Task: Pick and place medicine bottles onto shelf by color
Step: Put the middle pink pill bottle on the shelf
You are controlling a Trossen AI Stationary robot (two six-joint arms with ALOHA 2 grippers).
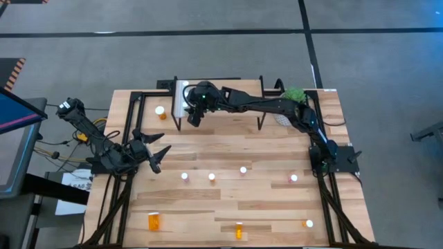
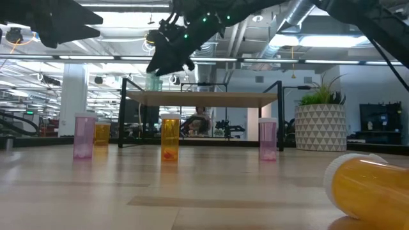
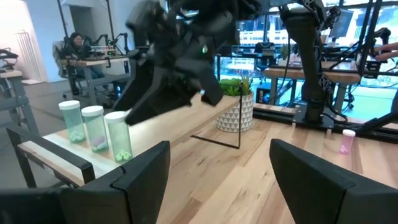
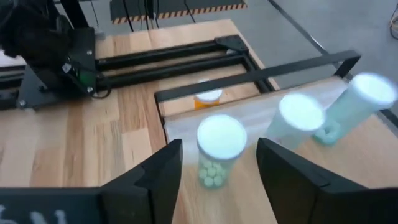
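Three pale green medicine bottles point(image 4: 219, 155) point(image 4: 297, 121) point(image 4: 357, 102) stand in a row on the left end of the shelf point(image 1: 221, 104), on their bases. They also show in the left wrist view point(image 3: 94, 127). My right gripper point(image 4: 219, 146) is open above the shelf's left end point(image 1: 194, 116). Its fingers stand on either side of the nearest green bottle's cap, apart from it. My left gripper point(image 1: 159, 155) is open and empty over the table's left side point(image 3: 217, 152). Pink bottles point(image 2: 84, 135) point(image 2: 267, 138) and orange bottles point(image 2: 169, 138) stand on the table.
An orange bottle point(image 1: 160, 111) stands on the table left of the shelf. Several bottles stand across the table's middle point(image 1: 212, 177). Orange ones lie near the front edge point(image 1: 154, 221) point(image 1: 239, 230). A potted plant point(image 1: 294, 95) stands at the back right.
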